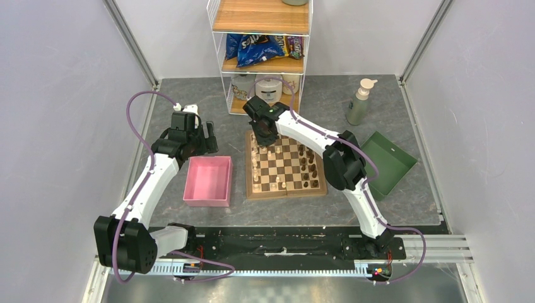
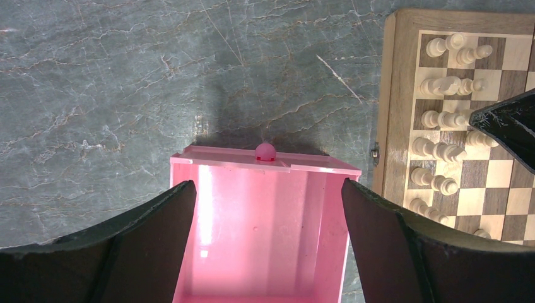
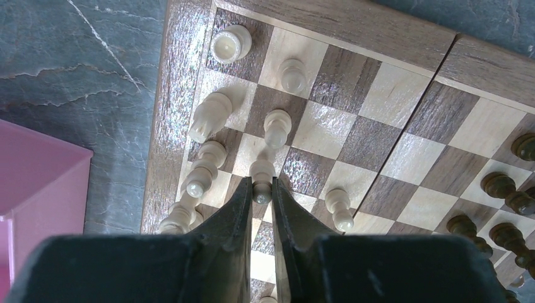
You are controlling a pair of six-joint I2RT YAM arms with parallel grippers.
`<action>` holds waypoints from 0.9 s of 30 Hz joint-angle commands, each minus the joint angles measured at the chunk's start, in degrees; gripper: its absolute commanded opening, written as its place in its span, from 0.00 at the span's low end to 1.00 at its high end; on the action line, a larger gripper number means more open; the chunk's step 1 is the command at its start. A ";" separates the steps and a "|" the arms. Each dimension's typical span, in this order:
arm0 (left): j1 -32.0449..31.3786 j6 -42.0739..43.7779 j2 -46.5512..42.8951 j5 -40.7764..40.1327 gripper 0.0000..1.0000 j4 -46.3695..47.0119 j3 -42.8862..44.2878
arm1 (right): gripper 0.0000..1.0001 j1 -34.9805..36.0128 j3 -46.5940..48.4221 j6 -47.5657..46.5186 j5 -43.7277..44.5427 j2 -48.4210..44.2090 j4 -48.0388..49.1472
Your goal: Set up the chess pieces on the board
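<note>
Progress looks far along: cream chess pieces (image 3: 211,117) stand in two rows on the board (image 3: 183,95) around the right gripper (image 3: 262,189), with dark ones (image 3: 501,186) lined up well off to its right. Its jaws are closed on a cream pawn (image 3: 262,173) over the inner row, not yet released. Neighbouring pawns (image 3: 277,126) crowd close beside these jaws. The left gripper (image 2: 268,184) hangs with jaws wide apart, holding nothing, above the pink tray (image 2: 252,233).
</note>
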 commanded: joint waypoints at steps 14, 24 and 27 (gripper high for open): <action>0.20 -0.95 -0.35 0.80 0.93 0.42 1.09 | 0.31 0.64 3.11 -0.18 -0.01 1.21 -0.79; 0.20 -0.94 -0.12 0.51 0.93 0.34 1.09 | 0.46 0.41 0.92 -0.63 2.48 -6.04 1.87; 0.16 -0.88 -0.14 0.63 0.92 0.34 1.09 | 0.46 -0.80 -2.08 0.10 4.16 -8.72 2.15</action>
